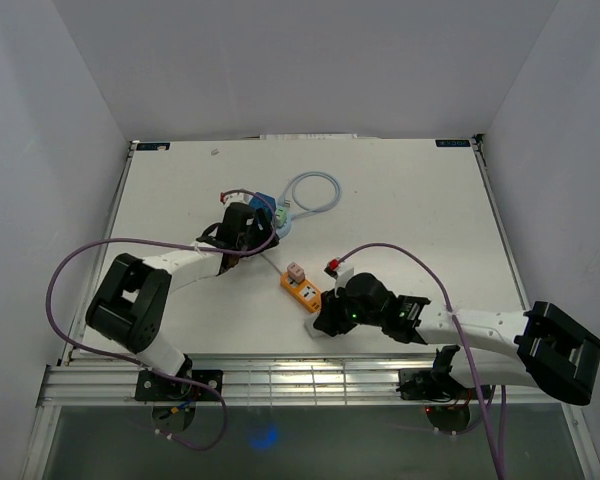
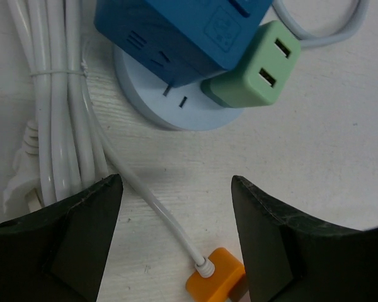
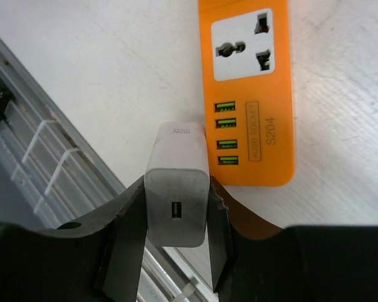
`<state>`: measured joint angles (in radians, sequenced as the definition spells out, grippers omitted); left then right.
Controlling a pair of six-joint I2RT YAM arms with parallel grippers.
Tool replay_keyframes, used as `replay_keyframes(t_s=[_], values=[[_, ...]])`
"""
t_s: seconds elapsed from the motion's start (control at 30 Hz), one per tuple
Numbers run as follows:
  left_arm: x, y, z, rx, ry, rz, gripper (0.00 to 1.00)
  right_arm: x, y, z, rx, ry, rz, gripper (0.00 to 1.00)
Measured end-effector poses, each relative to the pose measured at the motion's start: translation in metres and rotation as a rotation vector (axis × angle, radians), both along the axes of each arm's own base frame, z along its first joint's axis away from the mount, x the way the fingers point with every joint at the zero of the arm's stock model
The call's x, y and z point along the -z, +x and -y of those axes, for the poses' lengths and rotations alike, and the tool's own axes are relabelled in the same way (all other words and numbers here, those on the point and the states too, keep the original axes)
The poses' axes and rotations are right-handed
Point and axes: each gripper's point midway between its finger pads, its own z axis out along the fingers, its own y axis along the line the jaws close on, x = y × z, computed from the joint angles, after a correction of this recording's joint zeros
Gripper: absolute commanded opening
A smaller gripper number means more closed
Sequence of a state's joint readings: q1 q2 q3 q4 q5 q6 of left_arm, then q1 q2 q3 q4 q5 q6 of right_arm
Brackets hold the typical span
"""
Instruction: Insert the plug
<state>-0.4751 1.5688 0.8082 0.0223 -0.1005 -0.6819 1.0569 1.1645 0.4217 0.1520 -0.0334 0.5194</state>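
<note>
The plug [image 3: 176, 165] is a white charger block with a USB port in its end, and my right gripper [image 3: 176, 189] is shut on its two sides. It hangs at the near end of the orange power strip [image 3: 249, 94], beside the USB ports, with the strip's white socket face [image 3: 244, 47] empty beyond. From the top view, the plug [image 1: 318, 328] sits just short of the strip [image 1: 300, 287]. My left gripper [image 2: 176, 182] stands open over the strip's cable end [image 2: 217, 275], touching nothing.
A blue cube adapter [image 2: 176, 31] and a green USB adapter [image 2: 255, 69] sit on a round pale-blue base [image 2: 157, 94]. A tied bundle of white cable [image 2: 50, 107] lies to the left. The table's metal front rail [image 3: 38, 145] runs close beside the plug.
</note>
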Motion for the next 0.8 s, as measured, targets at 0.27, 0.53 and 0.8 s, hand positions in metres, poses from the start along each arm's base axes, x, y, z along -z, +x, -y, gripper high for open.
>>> replay_keyframes(t_s=[0.27,0.53,0.8], values=[[0.012,0.008,-0.005,-0.073,0.019,0.009,0.81,-0.001,0.039,0.017,0.102,-0.092,0.083,0.08],[0.03,-0.016,-0.005,-0.095,-0.003,-0.006,0.8,-0.009,0.074,0.04,0.175,-0.148,0.119,0.08],[0.03,-0.07,0.025,-0.014,-0.04,-0.001,0.8,-0.043,0.082,0.045,0.174,-0.148,0.145,0.08]])
